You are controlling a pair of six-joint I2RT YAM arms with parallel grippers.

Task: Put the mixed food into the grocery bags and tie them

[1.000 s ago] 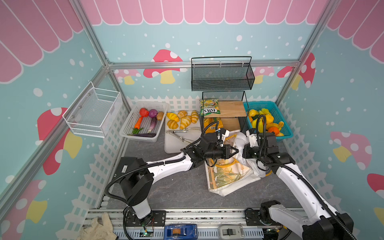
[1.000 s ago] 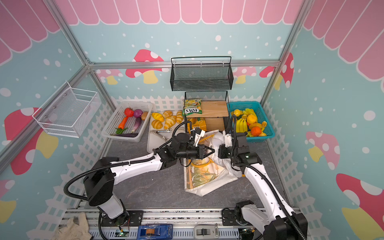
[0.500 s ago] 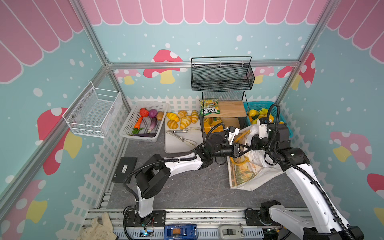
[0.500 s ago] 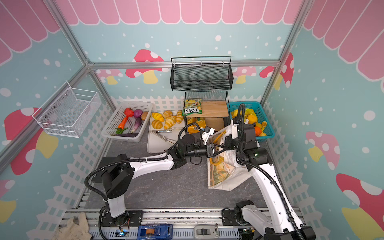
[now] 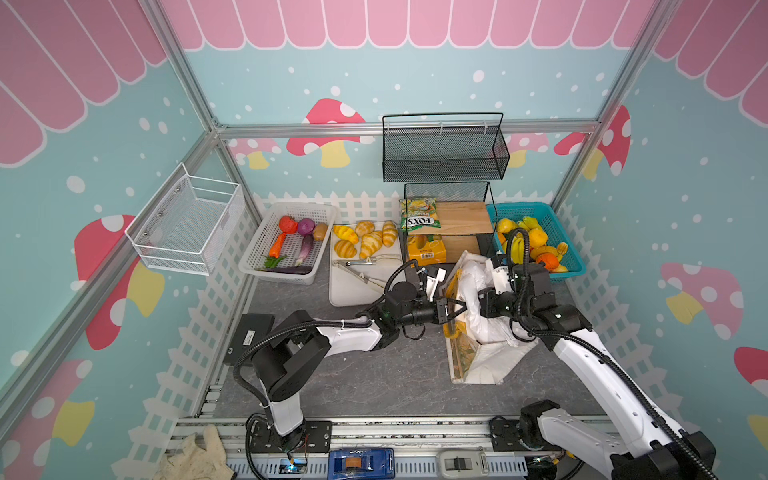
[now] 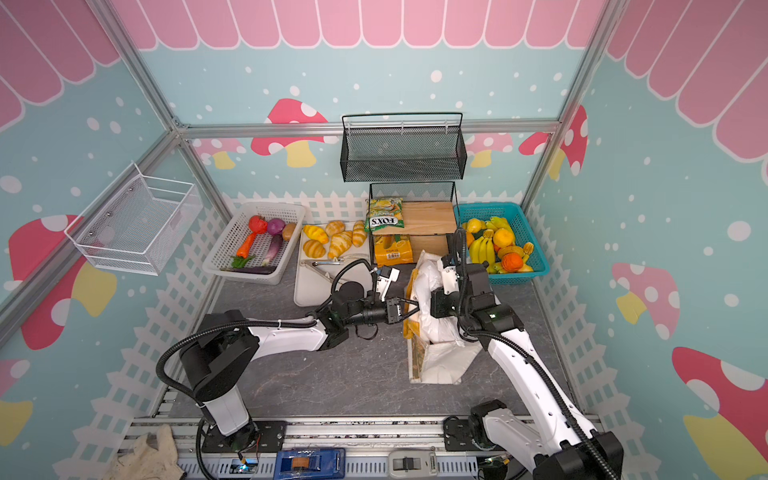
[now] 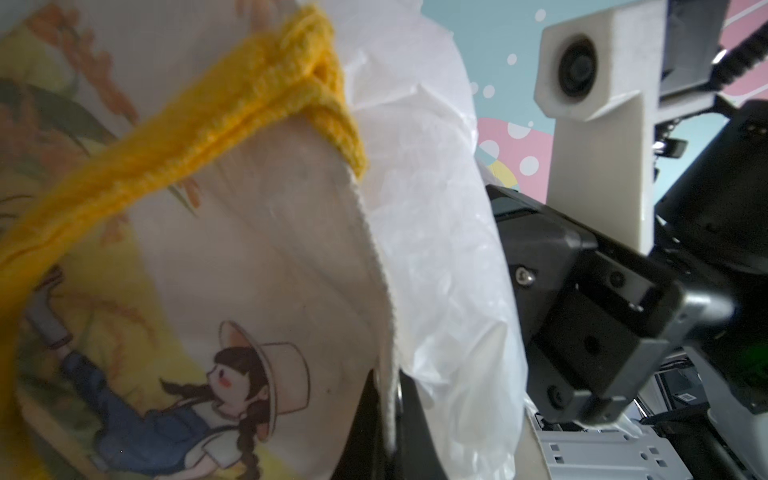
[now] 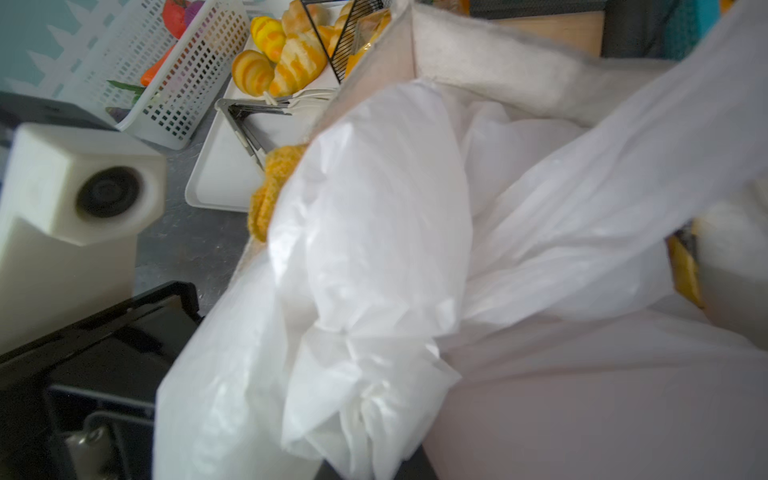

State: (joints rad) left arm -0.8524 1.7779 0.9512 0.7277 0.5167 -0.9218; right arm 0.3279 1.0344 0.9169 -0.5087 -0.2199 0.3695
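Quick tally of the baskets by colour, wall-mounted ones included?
White: 2, wire wall basket and plastic vegetable basket
Black: 1, mesh wall basket
Teal: 1, fruit basket
Total: 4

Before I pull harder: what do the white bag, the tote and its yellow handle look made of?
White bag: probably thin plastic film; translucent, glossy, sharply crinkled.
Tote: seemingly canvas-like cloth; matte off-white, printed picture, stitched hem along the edge.
Yellow handle: knitted or braided yarn, judging by its ribbed, fuzzy surface; matte.
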